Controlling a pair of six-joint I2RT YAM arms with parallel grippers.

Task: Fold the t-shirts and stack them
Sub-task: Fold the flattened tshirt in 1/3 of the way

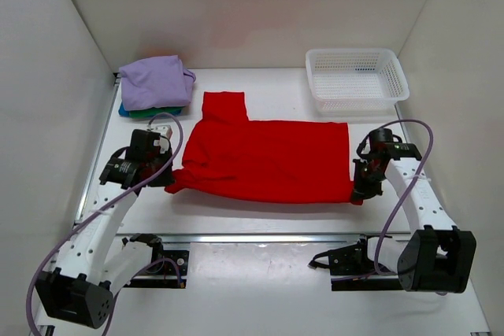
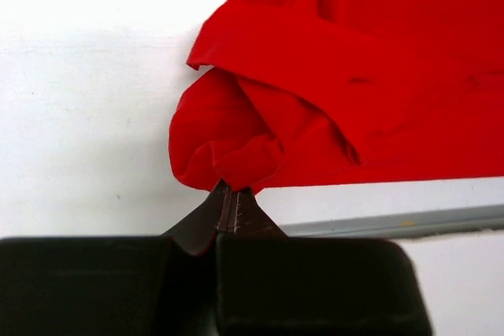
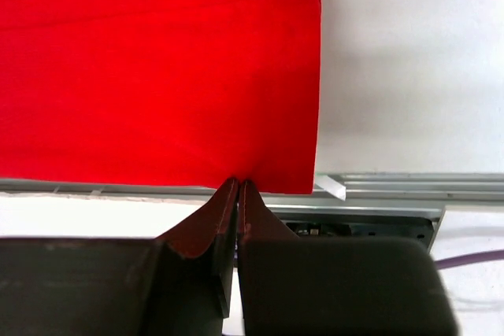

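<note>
1. Top external view: the red t-shirt point(image 1: 268, 159) lies spread across the middle of the white surface point(image 1: 260, 84). One sleeve points toward the far side, and the near edge runs between the two arms.
2. At the near-left corner, the left hand point(image 1: 170, 182) is clenched on a bunched fold of the shirt. The left wrist view shows the cloth crumpled right at the fingertips.
3. At the near-right hem corner, the right hand point(image 1: 358, 194) is pinched shut on the edge, where the cloth lies flat and smooth.
4. A lavender t-shirt point(image 1: 156, 80) sits folded on teal and green ones point(image 1: 148, 112) at the far left. A white mesh basket point(image 1: 358, 102) stands at the far right, well apart.
5. To my eye this cloth is light and limp, so it will sag between the two holds and could slip from a thin pinch. Corners and hem edges look like the best places to take hold. The rumpled left side probably needs smoothing for a square fold.
</note>
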